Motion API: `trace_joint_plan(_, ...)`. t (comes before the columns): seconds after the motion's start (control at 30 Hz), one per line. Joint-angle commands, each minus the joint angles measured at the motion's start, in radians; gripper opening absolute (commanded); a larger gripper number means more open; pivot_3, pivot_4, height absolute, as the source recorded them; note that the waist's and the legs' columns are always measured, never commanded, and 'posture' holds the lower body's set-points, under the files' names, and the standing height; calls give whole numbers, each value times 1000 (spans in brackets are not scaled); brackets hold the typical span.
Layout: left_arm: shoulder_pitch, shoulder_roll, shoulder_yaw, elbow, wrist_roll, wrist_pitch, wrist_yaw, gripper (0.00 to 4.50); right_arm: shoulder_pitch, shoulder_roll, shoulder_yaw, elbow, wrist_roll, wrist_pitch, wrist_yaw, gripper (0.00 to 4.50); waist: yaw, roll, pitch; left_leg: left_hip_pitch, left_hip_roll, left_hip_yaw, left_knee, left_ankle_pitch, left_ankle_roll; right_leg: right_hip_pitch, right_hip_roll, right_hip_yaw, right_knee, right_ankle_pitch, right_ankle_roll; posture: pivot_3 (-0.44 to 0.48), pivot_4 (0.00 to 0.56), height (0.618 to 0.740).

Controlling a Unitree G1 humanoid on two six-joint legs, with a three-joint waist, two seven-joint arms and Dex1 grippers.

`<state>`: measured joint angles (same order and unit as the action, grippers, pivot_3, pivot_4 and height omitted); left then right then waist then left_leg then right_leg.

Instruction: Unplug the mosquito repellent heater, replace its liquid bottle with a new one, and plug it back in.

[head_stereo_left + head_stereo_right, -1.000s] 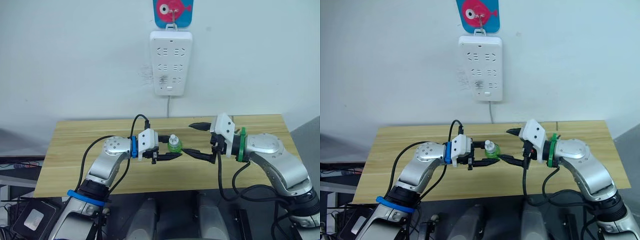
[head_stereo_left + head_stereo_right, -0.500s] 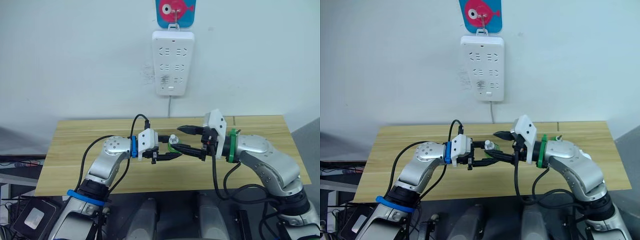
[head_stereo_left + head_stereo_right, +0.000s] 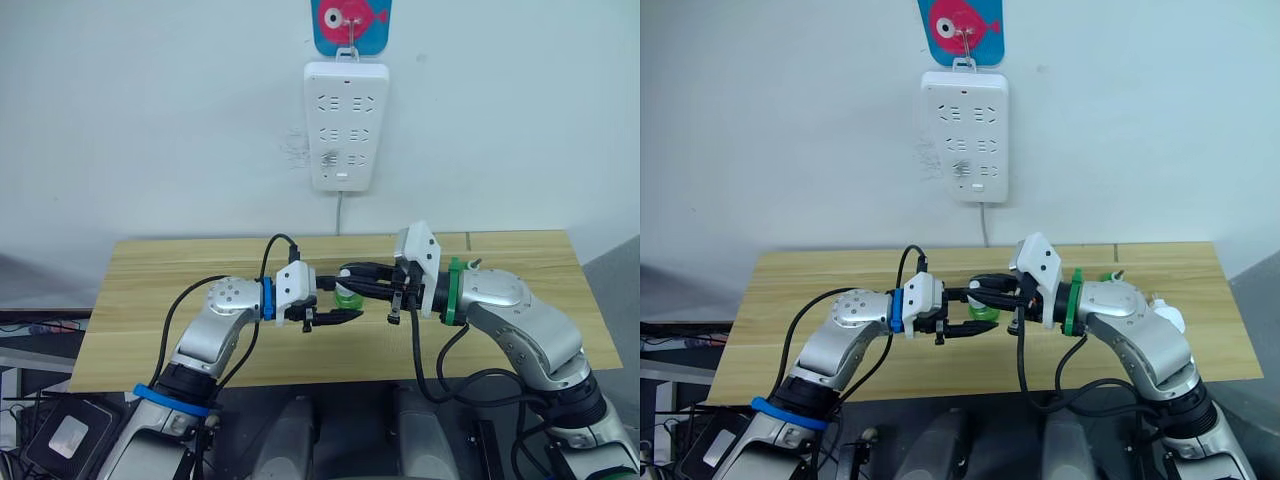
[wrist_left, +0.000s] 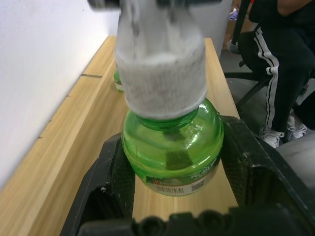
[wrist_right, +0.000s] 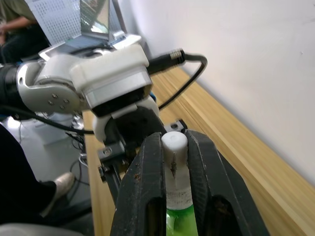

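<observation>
A green bottle (image 4: 118, 81) rests on the wooden table (image 3: 150, 300).

- The scene is viewed from the head by both eye cameras, facing forward and down over the light wooden table (image 3: 150, 300) toward the white wall.
- The small green plastic bottle with a white cap (image 4: 170, 142) is seen from very near by the left wrist camera.
- The same bottle is shared, equally near, by the right wrist camera.
</observation>
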<state>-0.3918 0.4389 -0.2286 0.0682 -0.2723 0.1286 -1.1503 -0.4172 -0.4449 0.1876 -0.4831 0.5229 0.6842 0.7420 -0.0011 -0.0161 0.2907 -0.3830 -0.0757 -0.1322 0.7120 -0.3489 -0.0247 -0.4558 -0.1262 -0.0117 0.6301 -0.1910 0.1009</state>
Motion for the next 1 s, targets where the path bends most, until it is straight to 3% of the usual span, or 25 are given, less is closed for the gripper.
trace_joint_plan(0.03, 14, 9, 6, -23, -1, -12, -1, 2250, -96, 40, -105, -98, 108, 63, -80, 283, 0, 0, 0, 0, 0, 0, 0, 0, 0, 0, 0, 0, 0, 0, 0, 71, 300, 740)
trace_joint_plan(0.13, 27, 20, 17, -6, 6, -24, 6, 2250, -149, 69, -207, -125, 187, 148, -202, 283, -1, 0, 0, 0, 0, -1, 0, 0, 0, 0, 0, 0, 0, 0, 0, 65, 302, 740)
trace_joint_plan(0.23, 33, 22, 31, 1, 7, -31, 30, 2250, -93, 82, -263, -112, 113, 128, -326, 283, 3, 0, 0, 0, 0, -2, -1, 0, 0, 0, 0, -1, -1, 0, 0, 48, 302, 740)
trace_joint_plan(0.37, 23, 10, 35, -15, -2, -13, 57, 2250, 109, 10, -189, -11, -181, -114, -394, 283, 10, 0, 0, -1, -2, -1, -1, 0, 0, 0, -1, -1, 0, 0, 0, 50, 309, 740)
trace_joint_plan(0.53, 12, 14, 50, -50, -19, 25, 71, 2250, 246, 114, -165, 169, -329, -347, -495, 283, -12, 1, 1, 0, 0, 5, -1, 0, 0, 0, 0, 0, 1, 0, 0, 52, 330, 740)
trace_joint_plan(0.7, 30, 53, 69, -140, -24, 74, 85, 2250, 241, 220, -191, 400, -397, -543, -573, 283, -28, 2, 5, 3, 1, 4, -1, 0, 0, 0, 1, 2, 4, -1, -1, 94, 374, 740)
trace_joint_plan(1.0, 83, 120, 105, -311, -78, 219, 118, 2250, 109, 281, -246, 808, -441, -797, -637, 283, -24, 7, 31, 3, 1, 3, -2, 0, 0, -1, 1, 2, 10, -2, -3, 151, 406, 740)
